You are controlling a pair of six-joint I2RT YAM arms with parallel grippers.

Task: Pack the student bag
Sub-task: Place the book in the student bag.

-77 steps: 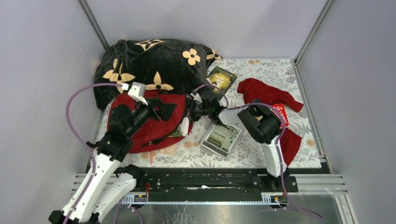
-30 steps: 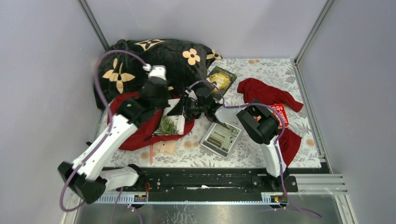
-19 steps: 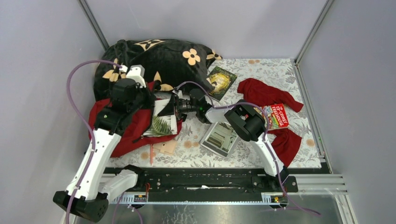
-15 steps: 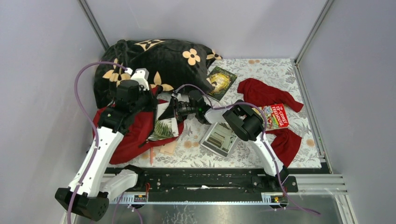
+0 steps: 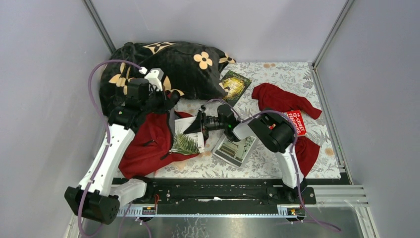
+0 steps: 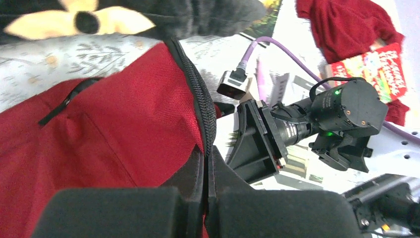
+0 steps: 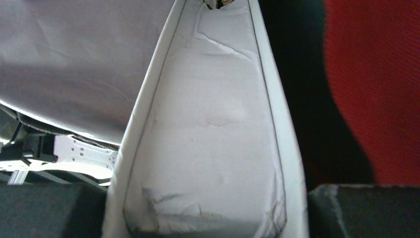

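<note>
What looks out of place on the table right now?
The fern-cover book sticks tilted, half out of the student bag, gripped by the right tool; the left tool pinches the bag's zipper edge. A red garment lies crumpled against a red booklet.

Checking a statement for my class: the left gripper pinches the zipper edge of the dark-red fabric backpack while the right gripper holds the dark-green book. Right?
Wrong book: the top view shows the right gripper holding the white fern-cover book; the dark-green book lies apart. The left gripper does pinch the zipper edge of the dark-red fabric backpack.
</note>
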